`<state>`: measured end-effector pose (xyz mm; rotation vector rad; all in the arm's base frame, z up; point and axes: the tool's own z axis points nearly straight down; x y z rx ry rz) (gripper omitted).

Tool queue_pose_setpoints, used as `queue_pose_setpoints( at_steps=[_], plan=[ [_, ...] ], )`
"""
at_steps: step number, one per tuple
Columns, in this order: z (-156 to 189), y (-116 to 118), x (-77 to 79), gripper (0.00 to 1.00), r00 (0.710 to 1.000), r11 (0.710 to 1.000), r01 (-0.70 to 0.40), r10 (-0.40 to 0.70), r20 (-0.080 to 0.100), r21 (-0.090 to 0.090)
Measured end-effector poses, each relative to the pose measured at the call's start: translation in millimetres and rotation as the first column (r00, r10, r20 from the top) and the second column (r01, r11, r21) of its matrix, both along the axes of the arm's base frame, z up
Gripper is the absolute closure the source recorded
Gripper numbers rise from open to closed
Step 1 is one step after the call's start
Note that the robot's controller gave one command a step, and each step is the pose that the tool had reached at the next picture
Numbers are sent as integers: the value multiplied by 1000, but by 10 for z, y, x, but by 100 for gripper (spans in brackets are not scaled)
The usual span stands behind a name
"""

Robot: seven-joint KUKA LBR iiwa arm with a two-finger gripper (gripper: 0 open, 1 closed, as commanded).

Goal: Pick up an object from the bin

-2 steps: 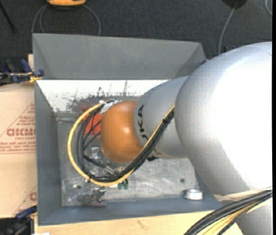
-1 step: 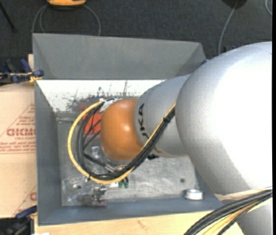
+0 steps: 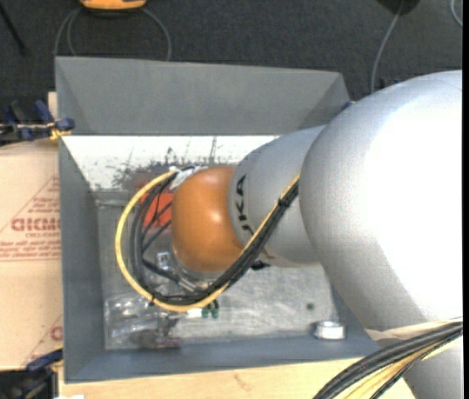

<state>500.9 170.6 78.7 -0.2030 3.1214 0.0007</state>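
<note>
Where the tool (image 3: 168, 307) hangs, crinkled clear plastic wrapper (image 3: 128, 316), lower left of bin (image 3: 76, 248), tool state unclear

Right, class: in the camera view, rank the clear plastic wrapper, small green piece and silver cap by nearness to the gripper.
1. Clear plastic wrapper, lower left, at the gripper.
2. Small green piece, just right of it.
3. Silver cap, lower right corner.

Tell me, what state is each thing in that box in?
Arm: bent down into the bin.
Gripper: low over the clear wrapper, near the floor.
Clear wrapper: crumpled, lying in the bin's lower left corner.
Round silver cap: lying flat, alone, lower right.
</note>
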Motion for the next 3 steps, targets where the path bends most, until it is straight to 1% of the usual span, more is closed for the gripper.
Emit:
queue_pose_setpoints(
  at_steps=[1, 2, 3],
  plan=[
    [193, -14, 12, 100, 1000, 1000, 0, 0, -9, -2],
    [1062, -11, 30, 100, 1000, 1000, -4, 4, -6, 1],
    [1059, -23, 36, 100, 1000, 1000, -6, 6, -11, -2]
  ],
)
